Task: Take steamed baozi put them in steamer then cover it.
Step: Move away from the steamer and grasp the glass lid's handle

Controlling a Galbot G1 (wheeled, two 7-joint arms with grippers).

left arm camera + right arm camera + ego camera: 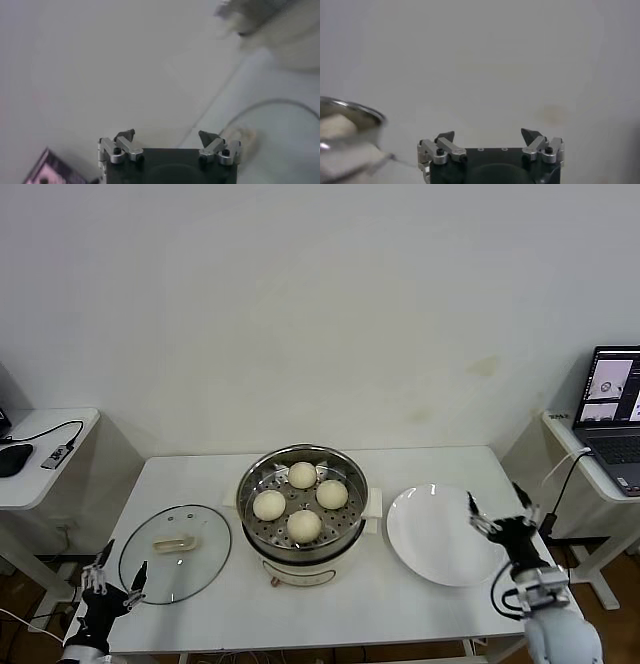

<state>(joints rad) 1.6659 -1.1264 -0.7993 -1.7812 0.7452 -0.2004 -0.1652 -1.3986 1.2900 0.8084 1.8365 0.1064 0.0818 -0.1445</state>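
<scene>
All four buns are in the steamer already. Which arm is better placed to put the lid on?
Probably the left: its open gripper hovers beside the round clear glass lid, left of the steel steamer.

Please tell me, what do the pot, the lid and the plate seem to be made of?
The pot looks like polished steel: its wall is shiny and reflective, on a white, probably plastic, base. The lid seems to be clear glass, since the table shows through it, with a thin metal-looking rim and a cream handle, likely plastic. The plate is plain glossy white, perhaps ceramic; the pictures cannot settle this.
</scene>
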